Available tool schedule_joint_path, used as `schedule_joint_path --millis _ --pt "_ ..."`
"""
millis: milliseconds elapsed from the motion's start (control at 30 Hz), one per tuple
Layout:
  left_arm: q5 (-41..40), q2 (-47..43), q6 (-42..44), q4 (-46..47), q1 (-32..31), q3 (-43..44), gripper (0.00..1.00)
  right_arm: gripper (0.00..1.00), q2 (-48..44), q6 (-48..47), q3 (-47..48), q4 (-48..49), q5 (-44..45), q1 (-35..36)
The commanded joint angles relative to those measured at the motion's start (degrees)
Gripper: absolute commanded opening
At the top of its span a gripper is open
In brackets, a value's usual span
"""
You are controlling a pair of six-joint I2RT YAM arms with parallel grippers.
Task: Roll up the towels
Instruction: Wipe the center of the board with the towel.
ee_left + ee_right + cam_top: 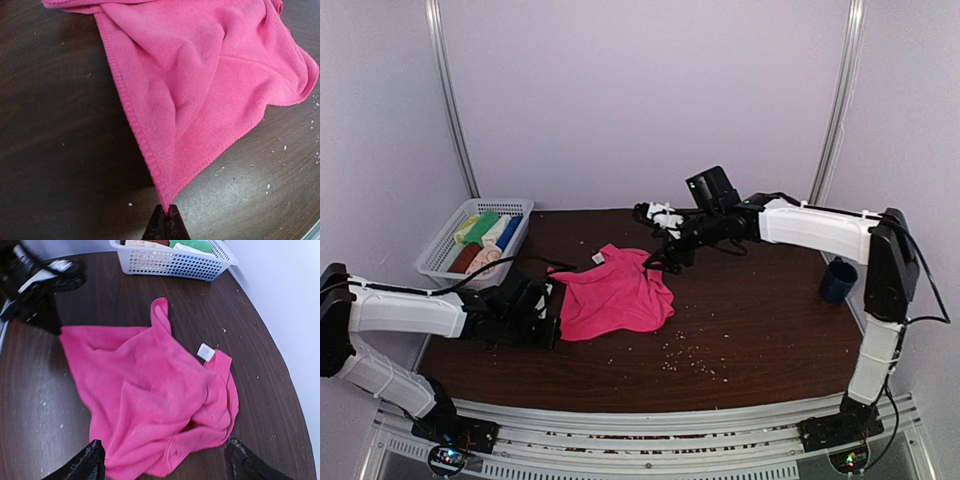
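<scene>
A hot pink towel [615, 295] lies crumpled and partly spread on the dark wooden table. My left gripper [556, 308] is shut on its near-left corner; in the left wrist view the closed tips [166, 211] pinch that corner and the towel [200, 85] fans out from them. My right gripper [666, 262] is open, just above the towel's far right edge. In the right wrist view its fingers [86, 465] straddle the folded edge of the towel [150, 395], without touching it. A white tag [205, 351] shows on the towel.
A white mesh basket [436, 266] at the back left holds several rolled towels, among them green [480, 228], blue [509, 232] and brown [465, 258]. It also shows in the right wrist view [165, 264]. A dark blue cup [838, 281] stands at the right edge. Crumbs lie scattered on the table.
</scene>
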Motion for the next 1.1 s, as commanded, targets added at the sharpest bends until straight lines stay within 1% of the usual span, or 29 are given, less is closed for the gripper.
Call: schedule_joint_path --millis 0,100,200,333,400,467,567,633,700,733,833,933,1000,1067 --pt "-0.36 -4.07 -11.76 7.67 -1.82 -4.50 0.00 0.81 12.97 4.32 20.44 -11.00 7.57 3.34" --pt "-1.33 -6.60 -15.23 10.05 -2.39 -8.66 0.00 0.82 21.61 4.61 30.02 -12.46 10.11 5.18" --pt "-2.39 -9.25 -18.02 11.19 -3.12 -11.79 0.00 0.83 27.83 5.03 35.45 -10.84 14.85 6.76" --pt "-7.00 -14.12 -21.68 8.28 -4.20 -13.99 0.00 0.85 32.34 8.79 37.46 -5.66 25.29 7.69" --pt "-10.09 -17.85 -23.55 5.63 -4.40 -14.94 0.00 0.86 32.63 11.00 37.07 -4.00 27.41 7.29" --pt "-13.44 -22.10 -25.24 2.09 -4.33 -15.63 0.00 0.86 32.42 13.89 36.69 -3.60 26.89 5.89" --pt "-18.24 -28.90 -27.33 -3.45 -4.33 -16.01 0.00 0.86 30.96 17.68 36.13 -5.67 21.17 3.15" --pt "-19.99 -32.69 -27.87 -5.71 -4.35 -16.44 0.00 0.87 27.83 19.24 33.30 -6.36 16.02 1.03" --pt "-20.86 -35.64 -27.90 -7.19 -4.33 -16.52 0.00 0.87 23.56 18.79 27.10 -5.73 9.00 -1.11" --pt "-21.13 -36.26 -27.94 -7.93 -4.34 -16.32 0.00 0.87 21.22 17.78 23.78 -5.35 7.03 -1.95" --pt "-23.26 -37.57 -28.85 -12.32 -4.33 -14.94 0.00 0.87 15.39 16.07 14.56 -3.60 5.99 -4.18" --pt "-25.64 -39.32 -29.60 -15.10 -4.33 -14.27 0.00 0.86 11.46 17.40 4.95 0.67 5.45 -6.53" --pt "-27.01 -40.54 -30.06 -16.67 -4.37 -13.87 0.00 0.83 11.01 18.21 1.86 1.61 5.59 -7.29" --pt "-29.05 -41.62 -30.58 -18.17 -4.37 -13.36 0.00 0.80 11.65 17.78 0.58 0.13 4.58 -7.30"
